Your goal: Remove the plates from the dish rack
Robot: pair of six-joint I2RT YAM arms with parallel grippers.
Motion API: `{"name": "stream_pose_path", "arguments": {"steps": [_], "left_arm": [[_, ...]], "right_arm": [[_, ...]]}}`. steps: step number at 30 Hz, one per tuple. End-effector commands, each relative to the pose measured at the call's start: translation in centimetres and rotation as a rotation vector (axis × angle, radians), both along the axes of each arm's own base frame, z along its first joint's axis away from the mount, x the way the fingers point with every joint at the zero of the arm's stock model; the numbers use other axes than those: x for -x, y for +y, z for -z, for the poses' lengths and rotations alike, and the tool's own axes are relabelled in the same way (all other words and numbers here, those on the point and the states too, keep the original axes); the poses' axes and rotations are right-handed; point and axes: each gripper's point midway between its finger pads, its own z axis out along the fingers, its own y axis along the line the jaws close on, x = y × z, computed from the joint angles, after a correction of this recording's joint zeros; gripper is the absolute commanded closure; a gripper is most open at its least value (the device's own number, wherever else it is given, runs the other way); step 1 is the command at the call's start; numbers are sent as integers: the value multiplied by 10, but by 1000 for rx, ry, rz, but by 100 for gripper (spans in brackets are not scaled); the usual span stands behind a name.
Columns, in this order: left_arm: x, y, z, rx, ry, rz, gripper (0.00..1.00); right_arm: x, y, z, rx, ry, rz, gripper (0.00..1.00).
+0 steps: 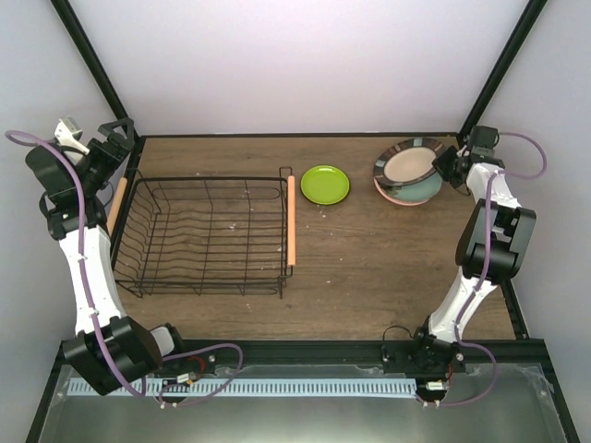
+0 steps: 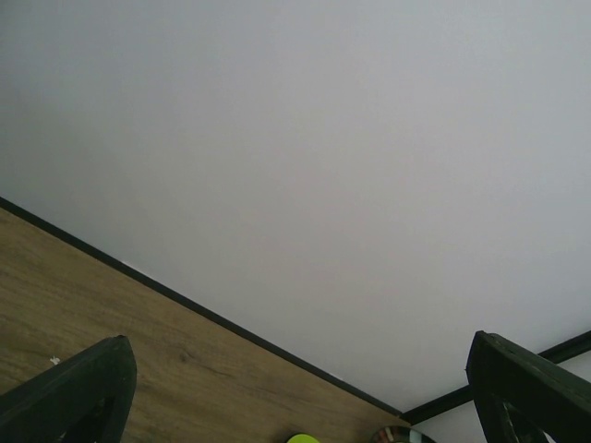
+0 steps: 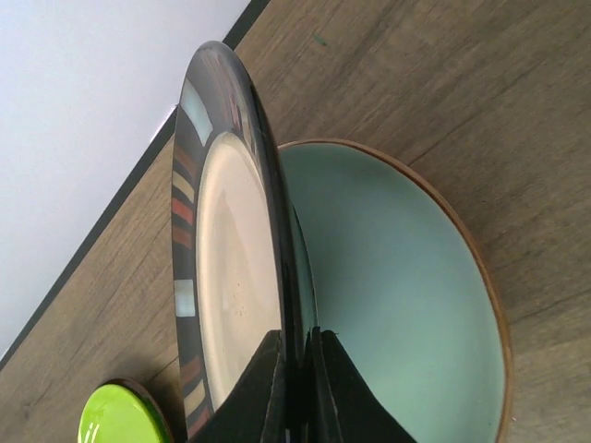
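The black wire dish rack (image 1: 203, 235) stands at the left with nothing in it. A lime green plate (image 1: 325, 184) lies flat on the table beside it. My right gripper (image 1: 450, 167) is shut on the rim of the dark-rimmed plate with beige centre (image 1: 410, 162), holding it tilted over the pale mint plate (image 1: 427, 189). In the right wrist view the fingers (image 3: 268, 388) pinch the dark rim (image 3: 231, 268) above the mint plate (image 3: 397, 305). My left gripper (image 1: 109, 146) is open and empty at the rack's far left corner, its fingertips (image 2: 78, 383) wide apart.
A pinkish-brown rim runs around the mint plate. The rack's wooden handles (image 1: 291, 220) run along its left and right sides. Black frame posts stand at the back corners. A white wall closes the far edge.
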Motion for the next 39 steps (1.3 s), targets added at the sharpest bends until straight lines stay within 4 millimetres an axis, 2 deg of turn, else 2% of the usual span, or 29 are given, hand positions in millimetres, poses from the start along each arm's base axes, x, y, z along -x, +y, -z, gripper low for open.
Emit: {"name": "stream_pose_path", "arguments": {"steps": [1,6,12,18,23,25,26,30,32,37,39], "left_arm": [[2,-4,-9,-22,-23,8,0],[3,-4,-8,-25,-22,9,0],[4,-6,-8,-23,-20,14,0],[6,-7,-8,-24,-23,18,0],[10,-10,-6,-23,-22,21,0],[11,-10,-4,-21,-20,23,0],[12,-11,-3,-21,-19,25,0],[14,-13,0,-26,-15,30,0],[14,-13,2,-30,-10,33,0],[13,-13,10,-66,10,34,0],[10,-14,15,-112,30,43,0]], "right_arm": [[-2,-9,-59,8,-171,8,99],[13,-12,-35,-3,-105,28,99],[26,-5,-2,-37,-7,14,98],[42,0,29,-62,95,14,84],[54,-1,41,-50,138,24,78],[58,-1,44,-42,154,24,71],[59,-1,45,-39,163,22,62],[63,-3,39,-8,162,11,40],[63,-3,31,10,150,4,33],[63,-6,-6,68,97,-15,20],[66,-7,-26,102,62,-24,10]]}}
